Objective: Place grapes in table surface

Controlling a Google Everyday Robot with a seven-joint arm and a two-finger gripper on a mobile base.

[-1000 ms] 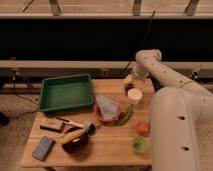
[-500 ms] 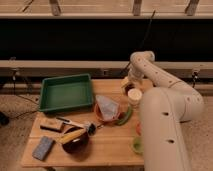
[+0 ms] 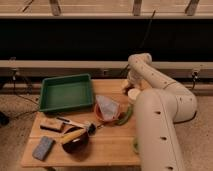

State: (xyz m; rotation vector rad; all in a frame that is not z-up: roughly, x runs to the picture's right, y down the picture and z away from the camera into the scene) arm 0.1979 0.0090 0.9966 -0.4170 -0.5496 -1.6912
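Well, the gripper [image 3: 131,81] hung low over the far right corner of the wooden surface [image 3: 107,146], just behind the white cup [image 3: 134,95], a sensible spot for a grasp, well apart from the green tray [image 3: 66,93]. The grapes weren't visible (likely hidden behind the wrist), and the gripper was open but starting to close.

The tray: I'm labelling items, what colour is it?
Green tray, best in camera view; the gripper is at the back right of the table surface.
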